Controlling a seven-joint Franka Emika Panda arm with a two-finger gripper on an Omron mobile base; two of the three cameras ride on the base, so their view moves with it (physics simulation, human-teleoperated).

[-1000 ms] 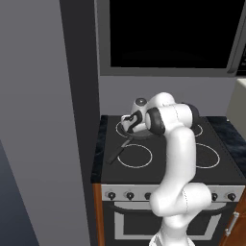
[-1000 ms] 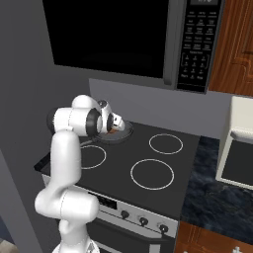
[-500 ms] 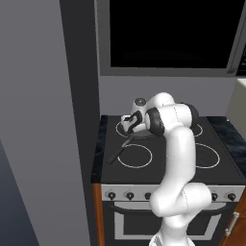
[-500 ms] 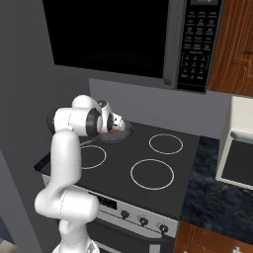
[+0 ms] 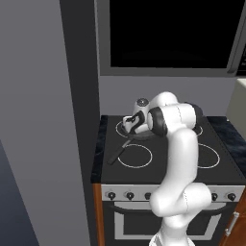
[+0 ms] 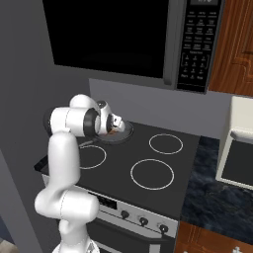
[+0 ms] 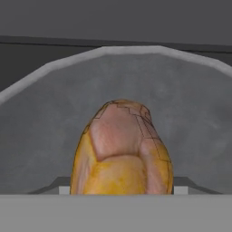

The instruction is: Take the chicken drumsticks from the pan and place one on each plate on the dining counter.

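The dark-grey pan [image 5: 142, 134] sits on the stove's back left burner, its long handle [image 5: 117, 153] pointing toward the front left. My gripper [image 5: 130, 126] reaches down into the pan [image 6: 125, 133]. A golden-orange chicken drumstick [image 7: 121, 154] lies on the pan's floor [image 7: 190, 99], very close and wedged between my fingers. A bit of orange drumstick [image 6: 112, 131] peeks out at the gripper [image 6: 114, 128] in the right base view. The gripper is shut on it. The plates and the dining counter are out of view.
The black stove top [image 6: 148, 168] has ringed burners, with a knob panel [image 5: 168, 194] along its front. A microwave [image 6: 148, 39] hangs above. A tall grey wall [image 5: 43, 120] stands at the left, and a pale appliance [image 6: 239, 143] sits on the right counter.
The jaws have closed in on the drumstick inside the pan. The arm and the pan have barely moved.
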